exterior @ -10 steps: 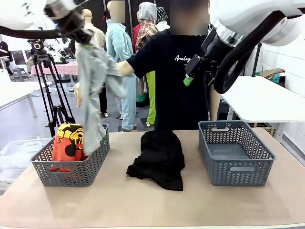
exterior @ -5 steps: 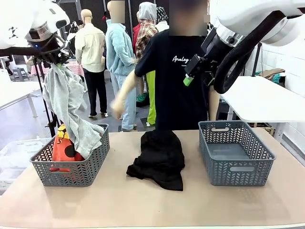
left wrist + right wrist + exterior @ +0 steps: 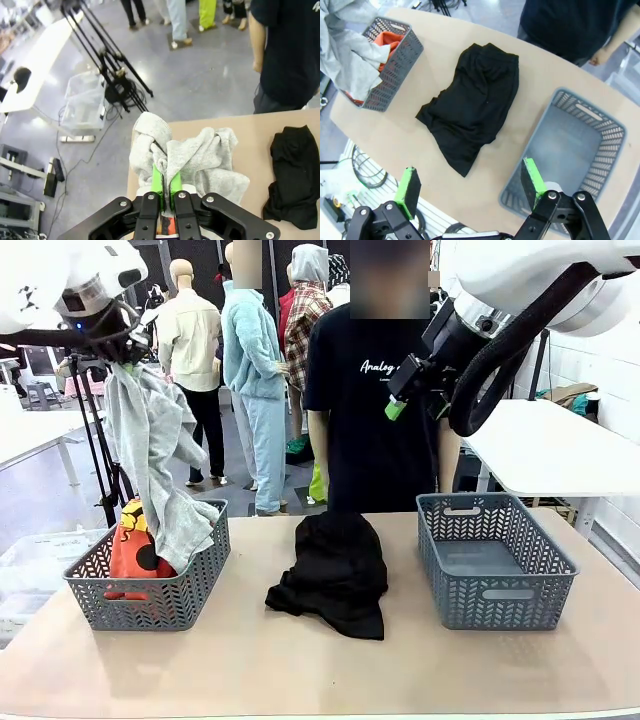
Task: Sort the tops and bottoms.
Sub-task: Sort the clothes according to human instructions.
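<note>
Left gripper [image 3: 166, 186] is pinched tight on a crumpled light grey long-sleeved sweatshirt [image 3: 150, 440]. The sweatshirt hangs down, its lower end draped into the left grey lattice plastic basket [image 3: 150, 605] beside an orange-red printed shirt [image 3: 130, 545]. Plain black soft fabric bottoms [image 3: 335, 575] lie rumpled mid-table between that basket and the right grey lattice basket [image 3: 500, 590]; right gripper [image 3: 471, 186] is up high, jaws wide, holding nothing.

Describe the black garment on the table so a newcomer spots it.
On the tan table, look between the two grey lattice baskets. The crumpled heap lying there is it: plain black, no print, unlike the light grey sweatshirt hanging from the left gripper.
</note>
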